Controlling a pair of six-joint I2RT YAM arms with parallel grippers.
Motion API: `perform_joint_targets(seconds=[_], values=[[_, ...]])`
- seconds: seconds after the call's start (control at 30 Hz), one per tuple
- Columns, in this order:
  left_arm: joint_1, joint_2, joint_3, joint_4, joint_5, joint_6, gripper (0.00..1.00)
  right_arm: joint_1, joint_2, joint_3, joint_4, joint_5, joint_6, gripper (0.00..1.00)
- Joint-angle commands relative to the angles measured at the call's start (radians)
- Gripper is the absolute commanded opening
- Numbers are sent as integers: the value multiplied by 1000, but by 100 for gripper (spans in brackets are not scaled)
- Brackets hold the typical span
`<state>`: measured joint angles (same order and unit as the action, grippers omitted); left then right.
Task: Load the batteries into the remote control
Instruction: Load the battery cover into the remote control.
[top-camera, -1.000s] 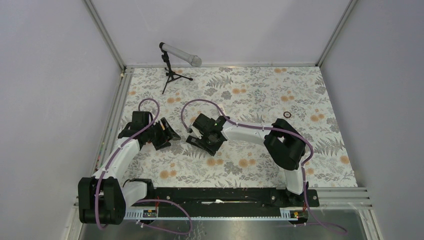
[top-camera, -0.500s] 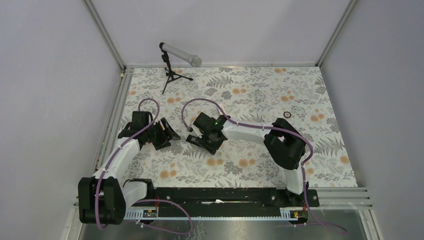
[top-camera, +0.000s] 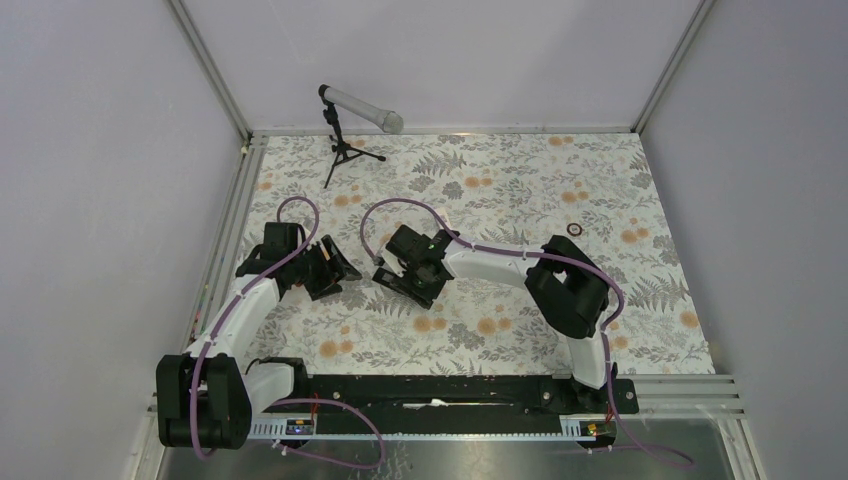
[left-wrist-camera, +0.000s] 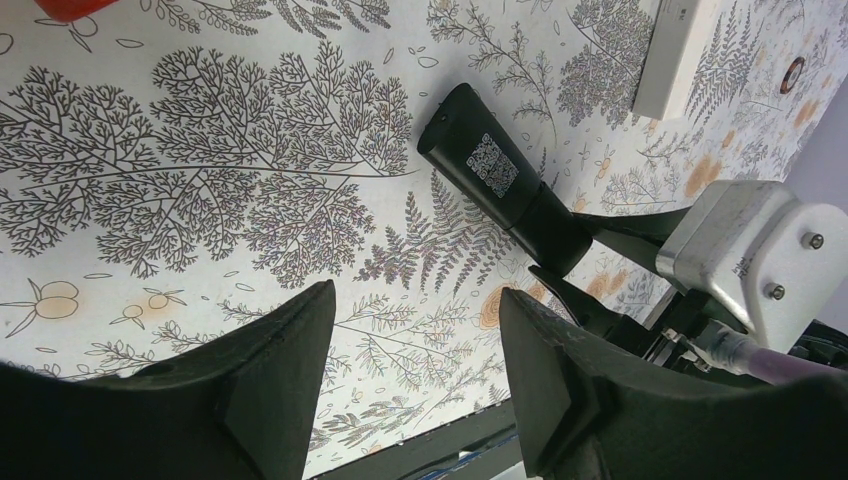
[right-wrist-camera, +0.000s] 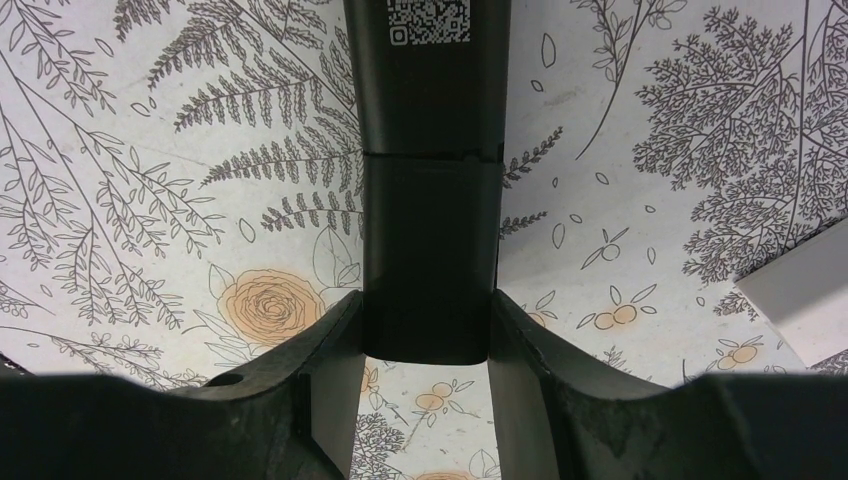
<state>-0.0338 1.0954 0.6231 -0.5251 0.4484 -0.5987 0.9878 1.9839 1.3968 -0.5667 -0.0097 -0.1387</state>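
The remote control is a black bar with a QR sticker. It lies on the flowered table cloth, and my right gripper is shut on its near end, a finger pressed to each side. In the left wrist view the remote control juts out from the right gripper towards the upper left. My left gripper stands open just above the cloth, with nothing between its fingers. From above, the left gripper and the right gripper sit close together at centre left. No batteries are in view.
A white slab lies beyond the remote; its corner also shows at the right. A red thing, cut off by the frame edge, cannot be identified. A microphone on a small tripod stands at the back left. A small dark ring lies at the right.
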Motion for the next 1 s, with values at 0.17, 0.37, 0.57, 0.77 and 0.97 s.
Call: perform_joint_targets(seconds=[0.17,0.37,0.57,0.77,0.97], values=[[6,-3,3,26,25,17,63,-20,34,40,7,18,-28,52],[6,-2,4,25,26,17,64,-20,39,30,21,31,-17,58],[8,-5,3,26,28,19,64,-22,41,23,30,42,-16,61],[8,-6,4,25,29,20,64,-23,37,28,36,26,-14,61],[13,-39,4,17,-7,15,64,-23,42,27,56,19,-31,64]])
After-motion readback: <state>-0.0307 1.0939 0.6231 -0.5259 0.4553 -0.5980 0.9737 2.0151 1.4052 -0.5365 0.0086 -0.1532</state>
